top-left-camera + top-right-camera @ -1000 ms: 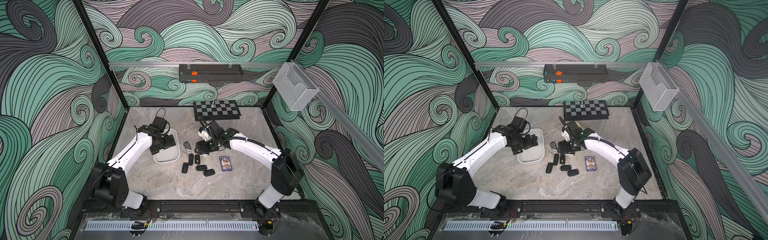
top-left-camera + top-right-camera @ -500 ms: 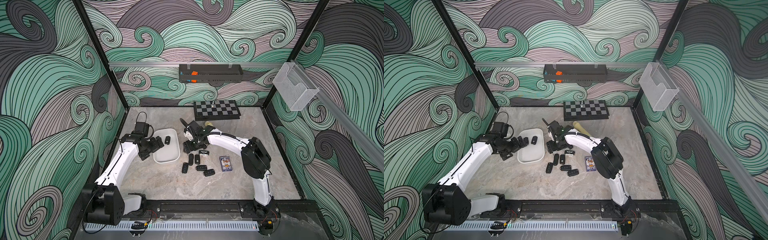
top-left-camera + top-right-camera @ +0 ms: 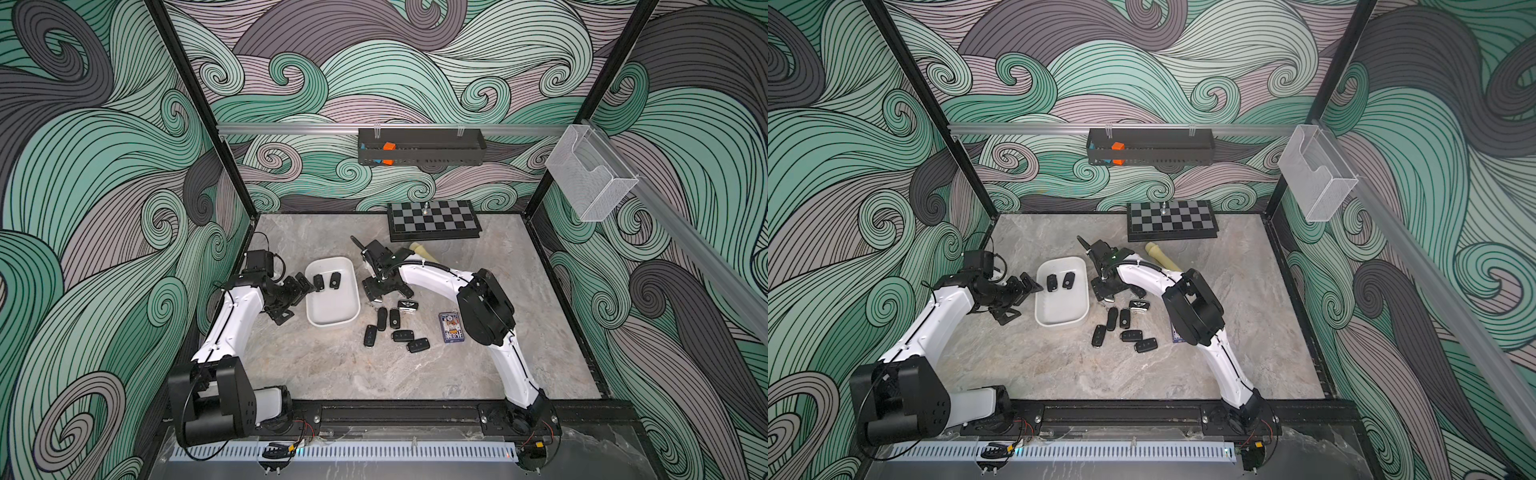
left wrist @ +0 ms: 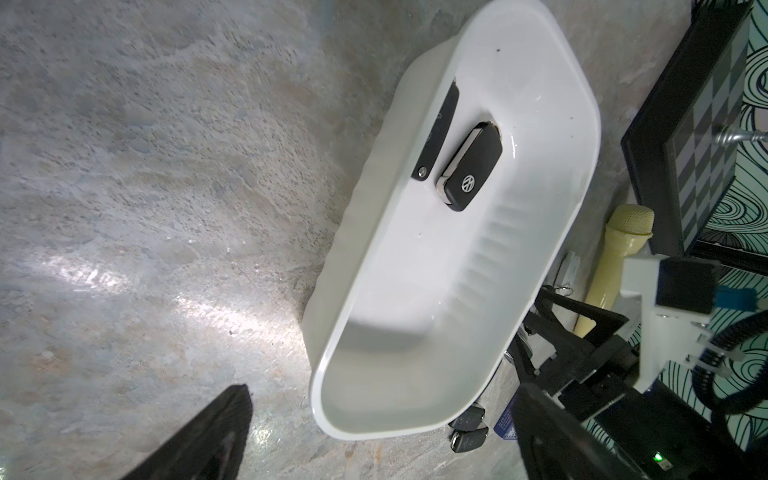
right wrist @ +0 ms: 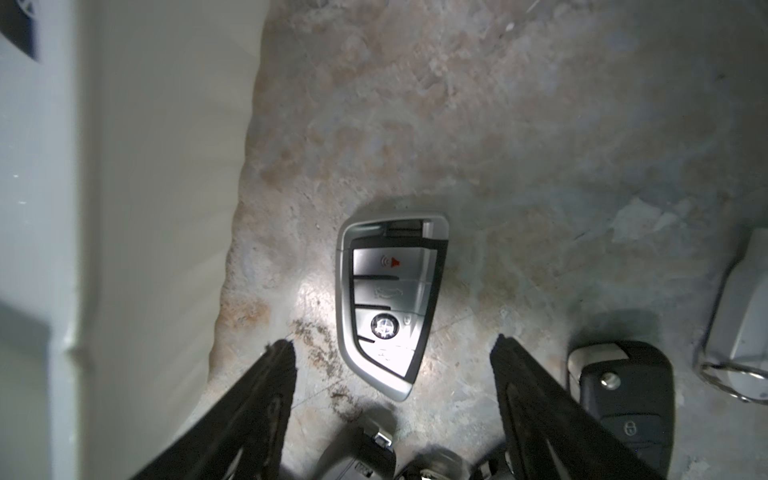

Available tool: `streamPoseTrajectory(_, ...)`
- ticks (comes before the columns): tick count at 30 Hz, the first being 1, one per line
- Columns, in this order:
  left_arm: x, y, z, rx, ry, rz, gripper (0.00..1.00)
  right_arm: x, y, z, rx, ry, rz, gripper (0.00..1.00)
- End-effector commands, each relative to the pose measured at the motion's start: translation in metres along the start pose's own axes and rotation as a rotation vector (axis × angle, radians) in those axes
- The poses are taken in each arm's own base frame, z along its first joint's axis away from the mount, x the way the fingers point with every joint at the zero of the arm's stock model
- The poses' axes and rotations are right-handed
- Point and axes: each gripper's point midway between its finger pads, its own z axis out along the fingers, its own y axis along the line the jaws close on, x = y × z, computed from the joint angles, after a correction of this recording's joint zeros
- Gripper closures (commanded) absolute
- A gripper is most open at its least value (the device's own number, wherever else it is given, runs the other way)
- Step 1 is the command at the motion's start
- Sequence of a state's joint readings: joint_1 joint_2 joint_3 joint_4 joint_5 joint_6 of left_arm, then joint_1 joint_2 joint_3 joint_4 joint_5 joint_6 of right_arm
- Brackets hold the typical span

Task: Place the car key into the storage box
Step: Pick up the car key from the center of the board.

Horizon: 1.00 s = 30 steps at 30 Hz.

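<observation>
The white storage box [image 3: 332, 312] [image 3: 1061, 311] sits left of centre with two black car keys [image 3: 335, 281] [image 4: 471, 166] lying in it. My left gripper [image 3: 295, 301] [image 3: 1019, 300] [image 4: 382, 397] hangs open just outside the box's left rim, nothing between its fingers. My right gripper [image 3: 380, 289] [image 3: 1106, 289] [image 5: 392, 347] is low over the table just right of the box. It stands open astride a silver car key [image 5: 390, 303] that lies flat on the stone; neither finger touches it. In both top views the gripper hides that key.
Several black keys [image 3: 394, 318] [image 3: 1125, 318] lie in a loose group right of the box, one [image 5: 623, 399] right beside my right finger. A card deck [image 3: 449, 327], a cream microphone [image 3: 424, 251], a chessboard [image 3: 434, 220], a black wall tray [image 3: 422, 146] and a mesh holder [image 3: 590, 183] are further off.
My left arm has drawn back leftward from over the box, uncovering two keys inside. My right gripper has swung left toward the box, come down over the silver key and narrowed slightly.
</observation>
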State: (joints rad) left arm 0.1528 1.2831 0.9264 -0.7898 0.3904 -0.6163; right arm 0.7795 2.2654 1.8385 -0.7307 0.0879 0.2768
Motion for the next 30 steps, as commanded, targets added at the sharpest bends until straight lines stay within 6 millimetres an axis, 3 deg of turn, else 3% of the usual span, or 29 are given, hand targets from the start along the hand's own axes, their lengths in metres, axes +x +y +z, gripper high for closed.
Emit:
streamPoseTrajectory(1,0.001,-0.002,-0.005,0.031,0.001,0.016,0.01,-0.005,-0.002,0.005,0.026,0.000,-0.011,0.26)
streamPoseTrajectory(7,0.002,0.005,-0.006,0.023,0.008,0.013,0.01,-0.008,-0.002,0.014,0.041,0.016,0.010,0.30)
streamPoseTrajectory(18,0.003,0.009,-0.008,0.026,0.006,0.009,0.02,0.017,-0.010,0.032,0.116,0.104,0.009,0.40)
streamPoseTrajectory(25,0.005,0.011,-0.009,0.030,0.009,0.008,0.02,0.027,-0.011,0.036,0.129,0.135,0.031,0.50)
streamPoseTrajectory(30,0.007,0.013,-0.009,0.031,0.010,0.011,0.02,0.017,-0.007,0.026,0.112,0.105,0.030,0.67)
